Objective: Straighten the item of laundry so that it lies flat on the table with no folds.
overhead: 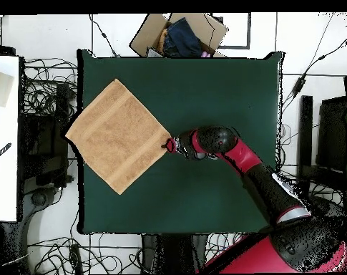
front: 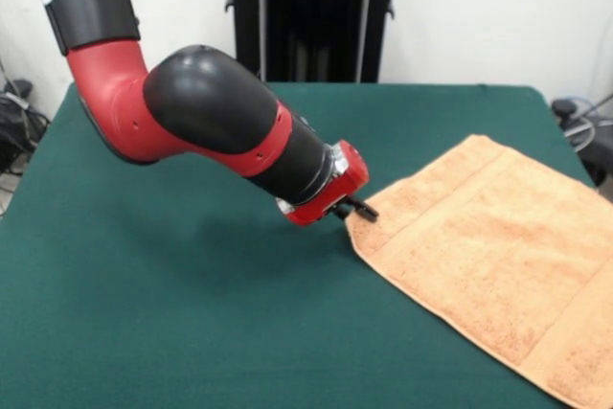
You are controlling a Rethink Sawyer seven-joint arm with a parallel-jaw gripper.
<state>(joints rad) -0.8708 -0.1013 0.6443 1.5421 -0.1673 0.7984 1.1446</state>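
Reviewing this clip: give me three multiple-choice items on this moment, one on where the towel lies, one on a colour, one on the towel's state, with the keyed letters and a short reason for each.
1. Where is the hand relative to the towel?
A. at one corner of it
B. above its middle
C. far away at the opposite table edge

2. What colour is the table cover?
A. grey
B. dark green
C. white

3. How does the towel lie?
A. crumpled in a heap
B. rolled into a tube
C. spread out flat, turned diamond-wise, one corner past the table edge

Answers: 1 A, both views show the hand's tip at the towel's corner. 2 B, the cloth is dark green. 3 C, the overhead view shows a flat diamond overhanging the edge.
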